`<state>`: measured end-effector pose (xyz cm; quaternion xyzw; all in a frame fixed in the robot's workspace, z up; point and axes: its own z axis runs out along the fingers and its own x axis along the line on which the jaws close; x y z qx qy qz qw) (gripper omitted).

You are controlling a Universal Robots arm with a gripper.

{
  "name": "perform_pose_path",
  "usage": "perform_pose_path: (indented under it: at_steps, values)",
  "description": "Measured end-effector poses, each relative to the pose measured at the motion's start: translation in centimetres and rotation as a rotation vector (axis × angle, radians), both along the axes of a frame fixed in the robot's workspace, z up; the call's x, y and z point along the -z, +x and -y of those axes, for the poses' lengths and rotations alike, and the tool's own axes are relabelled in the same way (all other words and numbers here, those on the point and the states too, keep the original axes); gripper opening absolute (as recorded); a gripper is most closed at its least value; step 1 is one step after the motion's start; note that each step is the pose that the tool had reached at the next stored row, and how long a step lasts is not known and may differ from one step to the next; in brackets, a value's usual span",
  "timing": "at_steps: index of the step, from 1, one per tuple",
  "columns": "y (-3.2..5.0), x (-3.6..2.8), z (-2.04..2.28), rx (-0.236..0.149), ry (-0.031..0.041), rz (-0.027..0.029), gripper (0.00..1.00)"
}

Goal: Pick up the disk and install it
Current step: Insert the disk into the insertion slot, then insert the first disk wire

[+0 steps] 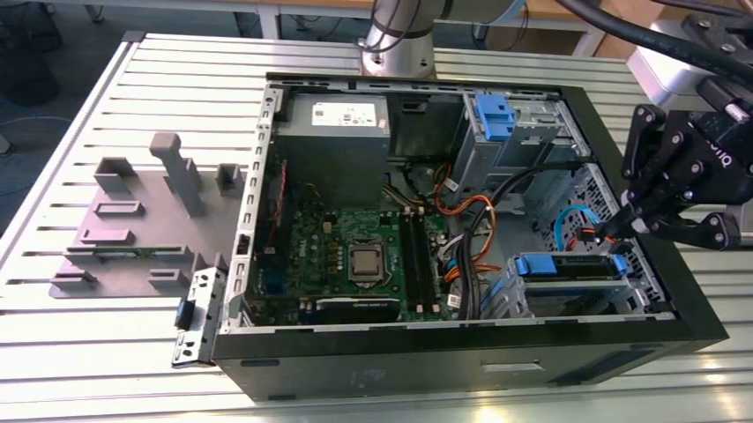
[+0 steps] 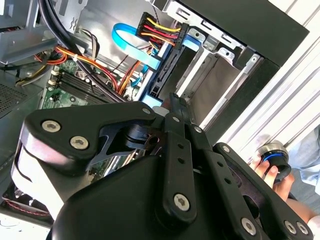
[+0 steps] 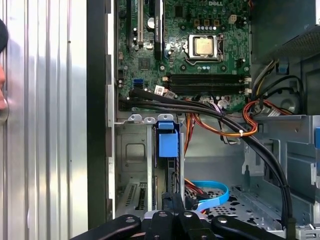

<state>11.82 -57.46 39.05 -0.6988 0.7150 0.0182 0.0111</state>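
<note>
The disk, with blue rails round its edges, lies in the drive cage at the corner of the open computer case on the exterior view's right. In the first wrist view the disk is edge-on in its slot. My gripper hangs over the end of the disk nearest the case wall. Its fingertips are drawn together, and their tips are above the disk in both wrist views. They do not pinch its rail.
Black, orange and light blue cables run past the drive cage beside the motherboard. A second blue caddy sits in the upper bay. Grey fixtures stand on the slatted table at the exterior view's left. A person's hand holds a round device outside the case.
</note>
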Motion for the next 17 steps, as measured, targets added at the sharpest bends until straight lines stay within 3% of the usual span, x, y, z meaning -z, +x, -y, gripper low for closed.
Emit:
perform_pose_path:
  at_steps: [17]
  values:
    - [0.45,0.28,0.0,0.002,0.0,0.0,0.11]
